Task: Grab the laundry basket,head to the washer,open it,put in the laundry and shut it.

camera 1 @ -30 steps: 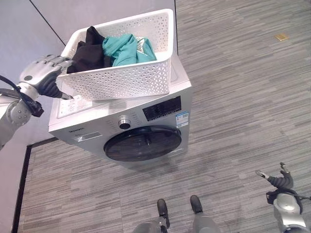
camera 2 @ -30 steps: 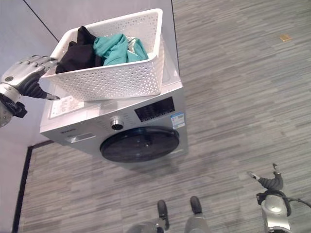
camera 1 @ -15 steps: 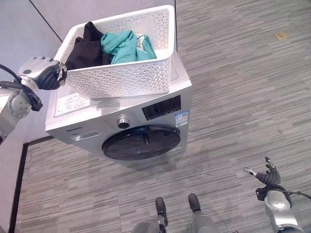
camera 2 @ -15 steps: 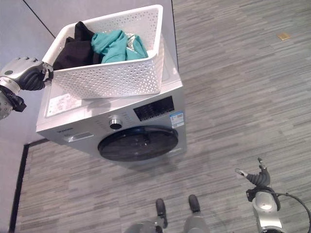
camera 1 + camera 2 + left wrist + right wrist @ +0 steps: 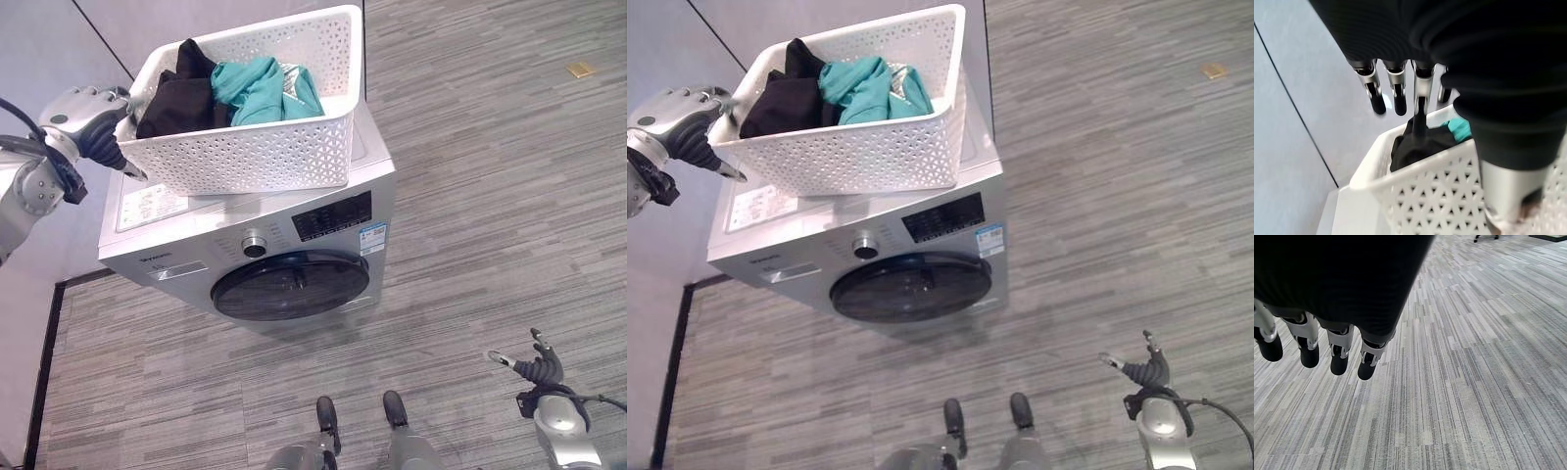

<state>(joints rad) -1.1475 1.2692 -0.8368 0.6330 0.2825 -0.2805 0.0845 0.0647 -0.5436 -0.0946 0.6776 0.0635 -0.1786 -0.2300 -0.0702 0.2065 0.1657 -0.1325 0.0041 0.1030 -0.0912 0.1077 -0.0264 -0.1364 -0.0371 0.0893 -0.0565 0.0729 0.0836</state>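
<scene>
The white lattice laundry basket [image 5: 245, 157] stands on top of the silver washer [image 5: 167, 257], slightly tilted. In it lie a black garment [image 5: 176, 93] and a teal one [image 5: 260, 88]. The washer's round dark door [image 5: 291, 286] is shut. My left hand [image 5: 83, 122] is at the basket's left end. In the left wrist view its fingers [image 5: 1396, 93] hang straight above the rim of the basket [image 5: 1420, 200], with the thumb [image 5: 1503, 196] outside the basket. Low beside me, my right hand [image 5: 534, 367] hangs with relaxed fingers [image 5: 1308, 340] over the floor.
A grey wall [image 5: 59, 49] rises behind and to the left of the washer. Grey striped floor [image 5: 490, 196] spreads to the right and in front. A small yellow object [image 5: 580, 70] lies far off on the floor.
Half a second ago my left hand was curled at the basket's left rim; now its fingers are stretched out. The basket stays on the washer. The view has shifted a little.
</scene>
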